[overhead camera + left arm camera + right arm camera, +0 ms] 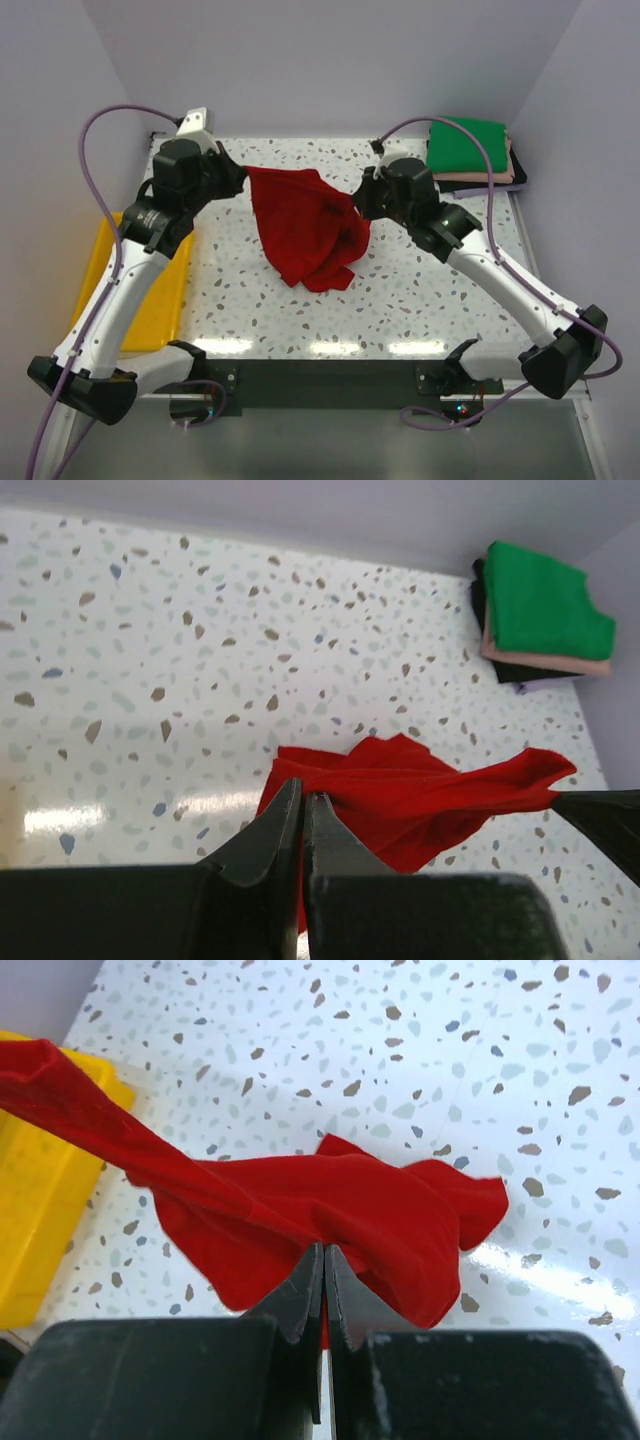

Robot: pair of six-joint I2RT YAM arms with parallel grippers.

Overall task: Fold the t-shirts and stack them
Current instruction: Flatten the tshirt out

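A bright red t-shirt hangs crumpled above the speckled table, stretched between both arms. My left gripper is shut on its left edge; in the left wrist view the red t-shirt runs from my left gripper to the right. My right gripper is shut on the cloth's right side; in the right wrist view the red t-shirt bunches at my right gripper and trails off to the upper left. A stack of folded t-shirts, green on top, lies at the back right corner.
A yellow plastic tray lies along the table's left edge, partly under the left arm. The stack of folded t-shirts sits against the back wall. White walls close in the table on three sides.
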